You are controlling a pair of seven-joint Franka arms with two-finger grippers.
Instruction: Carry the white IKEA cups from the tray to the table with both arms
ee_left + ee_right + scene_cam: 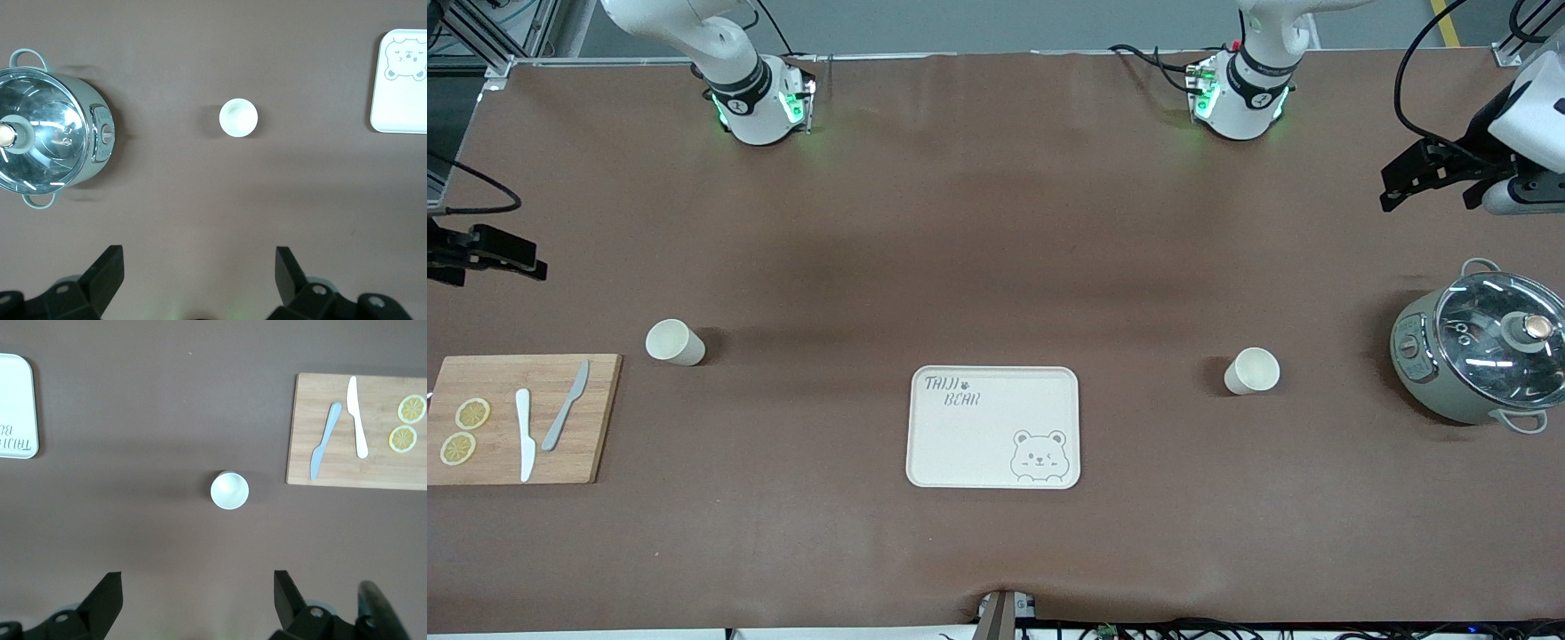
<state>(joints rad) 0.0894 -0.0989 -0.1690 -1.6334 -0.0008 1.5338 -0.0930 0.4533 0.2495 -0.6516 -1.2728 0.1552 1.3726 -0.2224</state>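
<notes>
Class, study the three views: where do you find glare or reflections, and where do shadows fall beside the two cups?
Front view: bright reflections streak the glass lid of the pot, and soft shadows trail from each cup. Left wrist view: the lid glares again, the cup's shadow is faint. Right wrist view: no glare, only a dim shadow beside the cup.

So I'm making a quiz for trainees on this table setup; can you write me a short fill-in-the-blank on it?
1. The bear tray holds ____ cups.
2. The lemon slices lie on the ____ board.
3. The pot has a ____ lid.
4. Both the left gripper and the right gripper are ____.

Missing words: no; wooden; glass; open
</notes>
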